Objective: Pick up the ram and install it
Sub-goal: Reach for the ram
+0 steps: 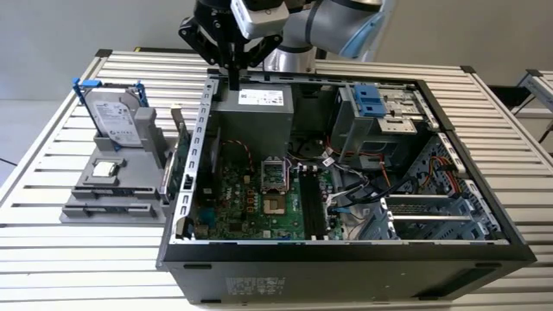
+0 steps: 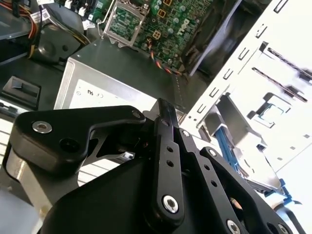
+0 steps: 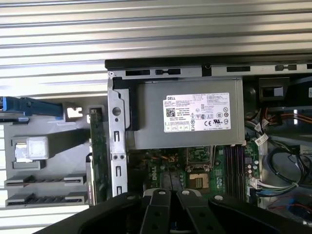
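Exterior view: gripper (image 1: 233, 81) has its fingers pressed together with nothing between them, tips down over the rear corner of the open computer case (image 1: 346, 256), just above the power supply (image 1: 259, 107). Ram (image 1: 182, 139) is outside the case, standing on edge in the grey holder (image 1: 112, 204) just beside the case wall on the exterior view's left. Hard drive (image 1: 116, 116) and processor chip (image 1: 105, 169) sit in the same holder, further from the case.
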Robot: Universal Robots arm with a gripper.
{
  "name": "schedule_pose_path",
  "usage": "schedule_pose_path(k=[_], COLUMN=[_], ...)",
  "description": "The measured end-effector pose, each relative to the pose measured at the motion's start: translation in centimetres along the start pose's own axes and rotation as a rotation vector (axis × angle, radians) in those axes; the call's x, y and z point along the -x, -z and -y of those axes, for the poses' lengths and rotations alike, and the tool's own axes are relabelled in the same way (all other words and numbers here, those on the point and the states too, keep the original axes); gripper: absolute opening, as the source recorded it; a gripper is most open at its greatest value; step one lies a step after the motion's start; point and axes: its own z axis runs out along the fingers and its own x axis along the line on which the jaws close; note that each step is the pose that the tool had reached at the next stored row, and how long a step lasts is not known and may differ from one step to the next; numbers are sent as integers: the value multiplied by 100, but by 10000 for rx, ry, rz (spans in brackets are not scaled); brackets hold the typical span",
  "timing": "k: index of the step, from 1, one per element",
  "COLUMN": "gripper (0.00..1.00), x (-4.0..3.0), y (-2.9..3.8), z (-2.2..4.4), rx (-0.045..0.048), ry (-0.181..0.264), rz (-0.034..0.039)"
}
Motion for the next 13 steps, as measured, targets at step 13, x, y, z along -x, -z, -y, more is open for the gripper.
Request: schedule_pose_path(k=[13], gripper=[0], x=[-119], y=[2], z=[9], rx=[-2], ry=[33], rz=[-42])
